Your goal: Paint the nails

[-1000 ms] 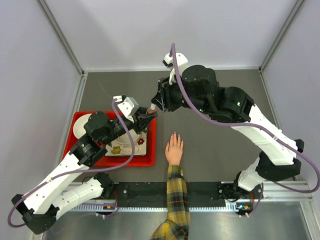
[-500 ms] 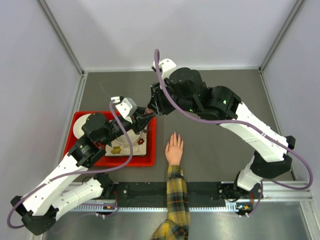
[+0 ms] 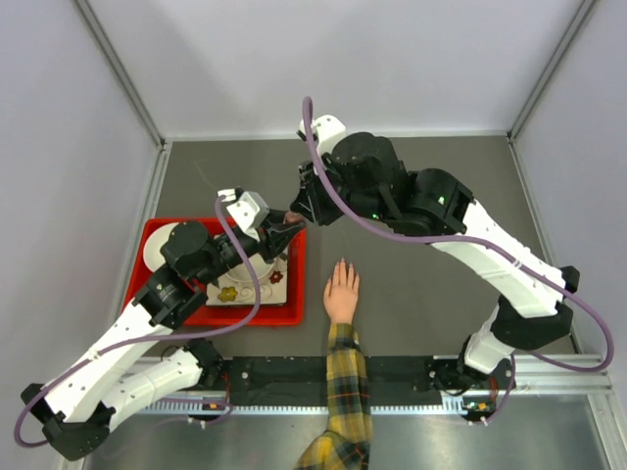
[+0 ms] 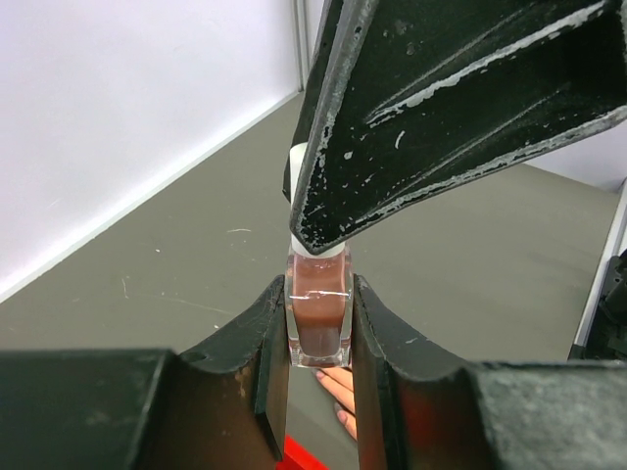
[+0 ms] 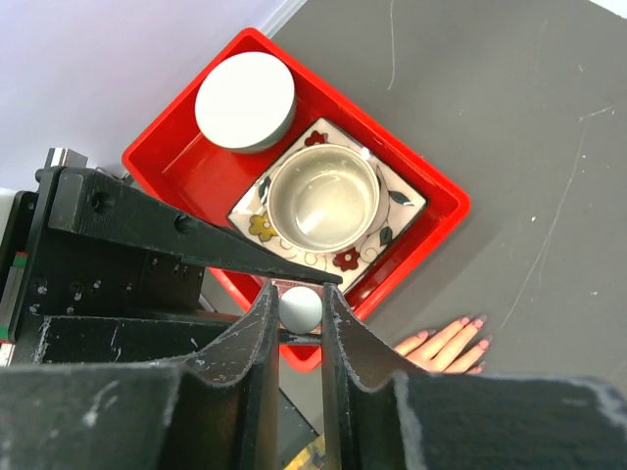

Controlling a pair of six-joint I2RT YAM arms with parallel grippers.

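Plaid sleeve (image 3: 343, 382): yellow and dark, nearest of all, coming in from the near edge to the right of the red tray (image 5: 167, 147).
Human hand (image 3: 342, 292): flat on the table (image 3: 245, 166), palm down, fingers together and pointing away, just right of the red tray's near right corner and not touching it.
Nails (image 5: 479, 322): tiny and pinkish in the right wrist view, at the far ends of the fingers, beside the red tray's right wall.
Patterned plate (image 5: 397, 201): square, with flower and leaf marks, lying in the right half of the red tray.
Bowl (image 5: 323, 199): pale cream, upright on the middle of the plate inside the red tray.
White round disc (image 5: 245, 101): in the red tray's far left part, just beside the plate; I cannot tell whether it is a lid or a dish.
Left gripper (image 4: 318, 299): raised over the red tray's far right corner, both fingers pressed against the sides of the nail polish bottle (image 4: 318, 323).
Nail polish bottle: clear glass with brownish-pink polish, upright, clear of the red tray's floor.
White cap (image 5: 300, 309): on top of the bottle, over the same corner of the red tray.
Right gripper (image 5: 298, 291): reaching down from beyond the red tray, its fingers clamped on the white cap.
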